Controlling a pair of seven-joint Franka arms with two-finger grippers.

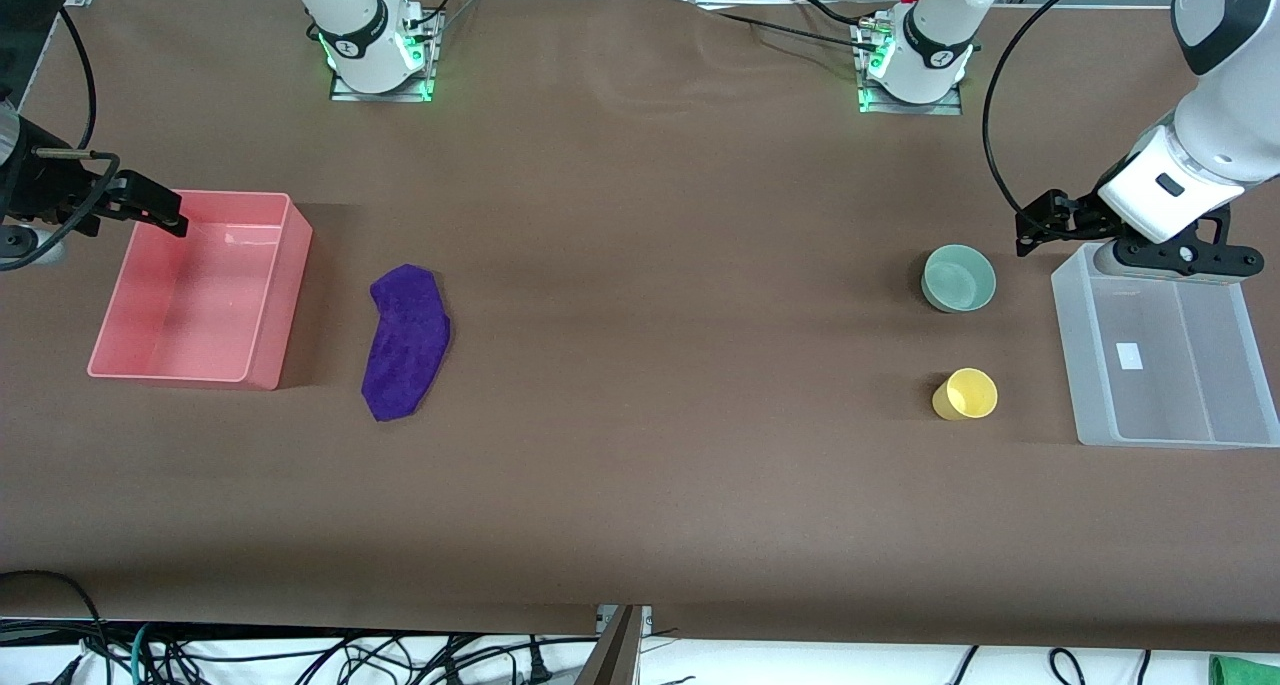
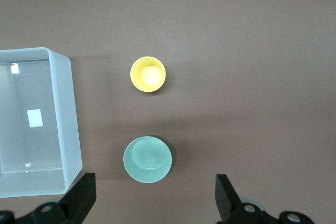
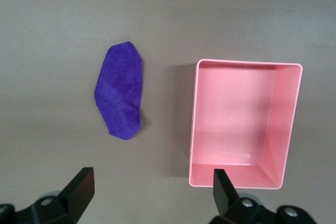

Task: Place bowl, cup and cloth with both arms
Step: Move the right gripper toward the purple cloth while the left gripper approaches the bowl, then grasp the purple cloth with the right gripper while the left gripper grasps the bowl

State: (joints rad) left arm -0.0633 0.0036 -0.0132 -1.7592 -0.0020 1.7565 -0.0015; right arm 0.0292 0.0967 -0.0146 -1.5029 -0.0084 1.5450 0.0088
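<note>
1. Plainly, nothing is picked up yet: the mint-green bowl (image 1: 958, 278) stands upright on the table toward the left arm's end, and the yellow cup (image 1: 966, 394) stands nearer the front camera than the bowl, apart from it.
2. Both sit just beside the clear plastic bin (image 1: 1090, 365), which looks empty apart from a small white label on its floor.
3. The purple cloth (image 1: 405, 342) lies flat toward the right arm's end, just beside the pink bin (image 1: 262, 369), which is also empty.
4. The left gripper (image 2: 155, 198) hangs above the table near the bowl, by the clear bin's corner, fingers spread wide and holding nothing.
5. The right gripper (image 3: 152, 195) hovers over the pink bin's edge, likewise wide open and empty.
6. I judge the step in hand to be the first reach. For the bowl, the left arm would do well to come straight down with one finger inside the rim and one outside, since the smooth wall may slip under a pinch across its full width.
7. The cloth is floppy; pinching near its middle should keep the ends from dragging over the bin wall.
8. The table is covered in a plain brown sheet; cables trail along the edge nearest the front camera and around the arm bases.
</note>
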